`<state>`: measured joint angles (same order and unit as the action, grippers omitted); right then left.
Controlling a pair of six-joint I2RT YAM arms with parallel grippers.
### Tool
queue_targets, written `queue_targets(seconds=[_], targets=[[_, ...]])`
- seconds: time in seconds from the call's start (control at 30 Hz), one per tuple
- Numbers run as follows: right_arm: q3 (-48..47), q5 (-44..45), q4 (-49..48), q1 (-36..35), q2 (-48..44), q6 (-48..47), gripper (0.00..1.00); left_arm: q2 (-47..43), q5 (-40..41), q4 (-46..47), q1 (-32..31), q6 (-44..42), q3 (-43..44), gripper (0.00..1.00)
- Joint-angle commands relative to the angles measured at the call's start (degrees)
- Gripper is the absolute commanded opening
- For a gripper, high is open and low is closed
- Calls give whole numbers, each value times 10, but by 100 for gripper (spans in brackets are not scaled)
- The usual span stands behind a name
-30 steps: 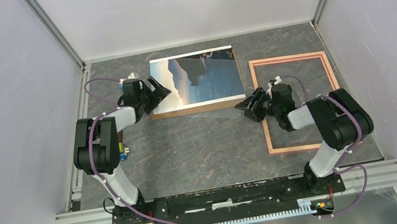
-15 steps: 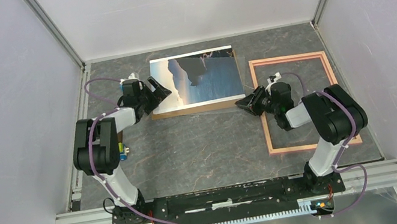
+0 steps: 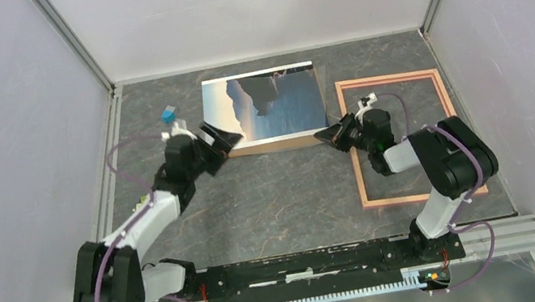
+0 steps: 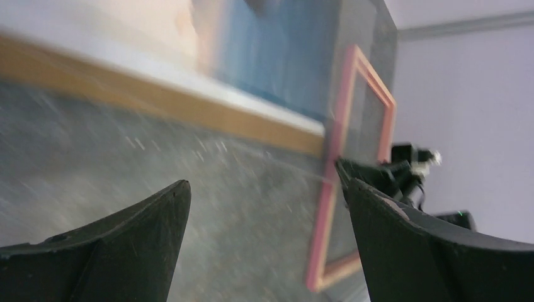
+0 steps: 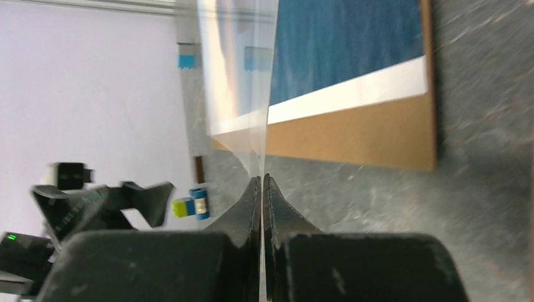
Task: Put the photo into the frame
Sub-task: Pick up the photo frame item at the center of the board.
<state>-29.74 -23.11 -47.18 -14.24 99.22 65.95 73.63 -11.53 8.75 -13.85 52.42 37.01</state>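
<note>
The photo, a blue sky-and-mountain print, lies on a brown backing board at the back middle of the table. It also shows in the right wrist view as the photo on the board. A thin clear sheet slants up over the photo. My right gripper is shut on its near right corner, the fingertips pinching it edge-on. My left gripper stands open by the photo's near left corner, with nothing between its jaws. The salmon-pink frame lies flat to the right.
White enclosure walls close in the left, back and right sides. A metal rail holds both arm bases at the near edge. A small blue and white piece shows just behind the left wrist. My right arm reaches over the frame's left rim.
My right gripper has closed onto the clear sheet's corner and moved slightly back. The left arm has swung its elbow down and left, its gripper shifting a little nearer, still open.
</note>
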Motion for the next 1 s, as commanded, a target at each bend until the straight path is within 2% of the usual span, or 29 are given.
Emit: queue_targets(seconds=[0.0,0.07,0.13,0.23,0.47,0.57,0.67,0.83,0.9,0.97], targets=[[47,32,-94,-23,-62,79,0,-46,66,46,-105,237,-80,100],[75,43,-117,-31,-81,106,0,-40,105,87,-161,279,-96,100],[94,47,-118,-34,-101,122,0,-20,113,135,-180,307,-109,100],[116,46,-101,-36,-135,133,0,35,149,292,-202,351,-157,100],[165,40,-100,-39,-191,154,0,259,167,635,-240,449,-179,100],[167,40,-77,-41,-209,147,0,355,219,780,-270,492,-178,97],[180,42,-71,-41,-225,148,0,387,261,803,-293,500,-166,91],[199,55,-38,-42,-263,138,0,381,363,802,-324,505,-178,71],[205,66,-20,-42,-280,137,0,377,387,797,-325,511,-177,59],[212,75,-12,-43,-296,140,0,379,401,792,-325,519,-171,54]])
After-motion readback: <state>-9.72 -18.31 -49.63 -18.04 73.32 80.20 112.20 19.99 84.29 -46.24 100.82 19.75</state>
